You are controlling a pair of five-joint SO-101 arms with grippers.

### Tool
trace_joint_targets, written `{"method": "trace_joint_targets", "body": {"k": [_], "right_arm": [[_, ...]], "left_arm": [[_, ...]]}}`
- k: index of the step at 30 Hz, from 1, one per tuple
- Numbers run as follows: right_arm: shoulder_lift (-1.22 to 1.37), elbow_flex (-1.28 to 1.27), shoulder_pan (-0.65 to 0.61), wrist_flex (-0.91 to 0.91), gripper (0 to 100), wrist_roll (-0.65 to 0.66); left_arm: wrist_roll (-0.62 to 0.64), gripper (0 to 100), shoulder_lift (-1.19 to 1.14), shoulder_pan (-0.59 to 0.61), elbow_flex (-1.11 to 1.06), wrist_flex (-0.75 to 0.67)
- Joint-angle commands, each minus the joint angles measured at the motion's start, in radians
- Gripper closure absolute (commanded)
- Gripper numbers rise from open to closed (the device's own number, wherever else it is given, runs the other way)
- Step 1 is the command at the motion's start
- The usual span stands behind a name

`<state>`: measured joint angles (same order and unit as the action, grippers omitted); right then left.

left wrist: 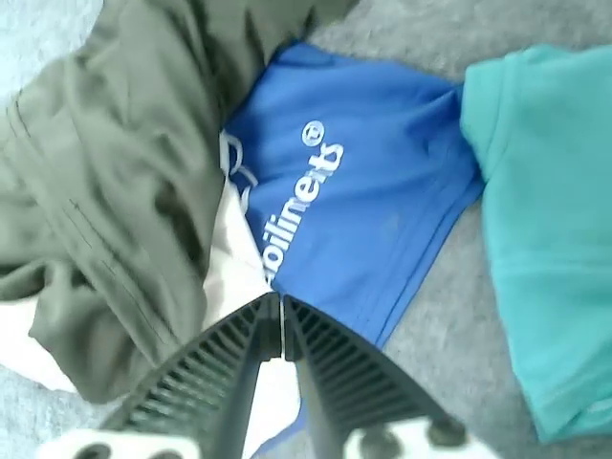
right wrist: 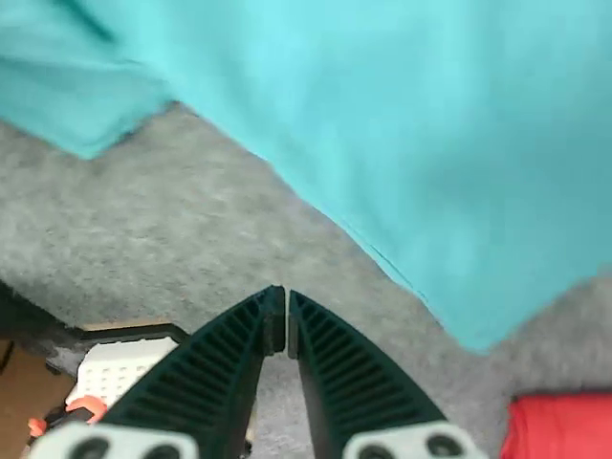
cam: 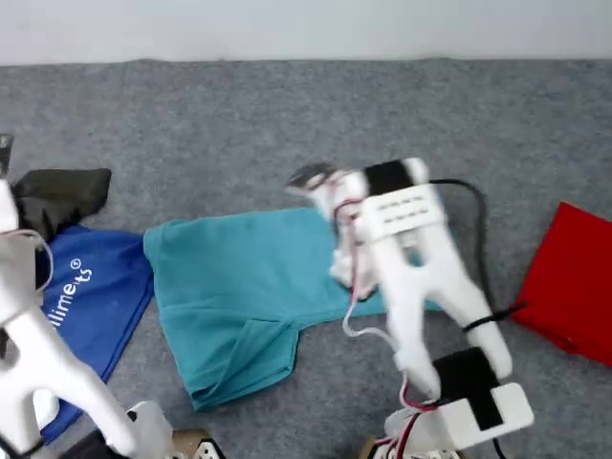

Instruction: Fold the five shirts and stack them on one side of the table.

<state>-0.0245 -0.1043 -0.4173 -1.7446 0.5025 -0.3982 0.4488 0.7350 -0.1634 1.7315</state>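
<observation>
The right gripper (right wrist: 285, 317) has its jaws pressed together with nothing between them, and it hangs over bare table (cam: 287, 115). The teal shirt (right wrist: 402, 134) is the nearest piece of work. Its hem runs slantwise just ahead of the tips, and the body of the cloth spreads away beyond that edge. In the high view the teal shirt (cam: 239, 287) lies mid-table with its longer span running side to side, and the right arm stands over its near-side end, so this arm looks the better placed to take that edge. It would have to release its jaws first.

The red shirt (right wrist: 559, 430) lies back beside the jaws, apart from the teal one.

The left gripper (left wrist: 282, 323) is likewise clenched on nothing. Its tips sit where the blue shirt (left wrist: 354, 201) meets a pale cloth (left wrist: 229, 249). The olive shirt (left wrist: 105, 172) is heaped to 1 side. The teal sleeve touches the blue shirt's far edge and could drag it
</observation>
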Motion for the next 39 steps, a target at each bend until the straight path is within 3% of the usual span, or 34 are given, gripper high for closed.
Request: {"method": "trace_joint_targets", "body": {"k": [1, 7, 15, 22, 32, 35, 39], "right_arm": [[0.018, 0.002, -0.136, 0.025, 94.3, 0.009], [0.104, 0.003, -0.329, 0.054, 78.0, 0.069], [0.128, 0.003, -0.527, 0.166, 76.5, 0.086], [0.156, 0.003, -0.575, 0.325, 76.5, 0.084], [0.3, 0.003, -0.581, 0.337, 76.9, 0.078], [0.314, 0.011, -0.582, 0.341, 82.0, 0.08], [0.341, 0.075, -0.581, 0.334, 99.8, 0.08]], "left_arm": [[-0.044, 98, 0.049, 0.031, -0.038, 0.014], [-0.092, 98, 0.048, 0.072, -0.101, -0.028], [-0.118, 98, 0.048, 0.101, -0.263, -0.135], [-0.115, 98, 0.017, 0.101, -0.292, -0.14], [-0.114, 98, -0.003, 0.101, -0.291, -0.14], [-0.114, 98, -0.003, 0.101, -0.291, -0.141], [-0.114, 98, -0.003, 0.101, -0.291, -0.141]]}}
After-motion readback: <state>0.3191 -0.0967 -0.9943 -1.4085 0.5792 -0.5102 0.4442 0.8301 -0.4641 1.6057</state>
